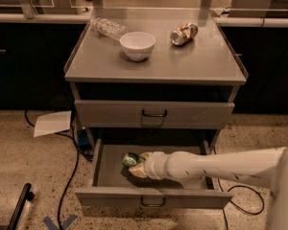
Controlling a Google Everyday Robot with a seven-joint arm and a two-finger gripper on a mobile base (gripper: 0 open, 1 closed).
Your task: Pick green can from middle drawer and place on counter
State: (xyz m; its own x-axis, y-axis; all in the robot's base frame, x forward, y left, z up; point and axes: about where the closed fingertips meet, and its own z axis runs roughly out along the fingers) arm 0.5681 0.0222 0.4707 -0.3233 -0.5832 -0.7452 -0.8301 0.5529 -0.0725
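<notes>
Status: the middle drawer (110, 197), a wide shallow grey metal one with a small dark curved handle, stands pulled out. The small shiny green can (130, 159) is inside it, left of centre, at the tip of your gripper (136, 166). The gripper is down in the drawer, reaching in from the right on the long white arm (216, 166). It looks clamped on the green can, which sits tilted over a shadow on the drawer floor. I judge it to be well off the bottom.

Done, by my reading: drawer open, grasp made. Left: lift the can clear of the drawer, carry it up, and set it on the counter (182, 63), the flat square grey metal cabinet top.

Edges to mind:
- The closed upper drawer front (110, 114) and the counter's front lip sit above and behind the can, so come out toward the front before rising.
- The drawer's own front panel is just ahead, and its left wall is near.

Room on the counter:
- The white round bowl (138, 45) is mid-back.
- The brown-gold and silver can (184, 34) lies back right.
- The clear plastic bottle (107, 28) lies back left.
- The front half shows bare metal, so you have a wide landing spot there, away from the raised side rims.
</notes>
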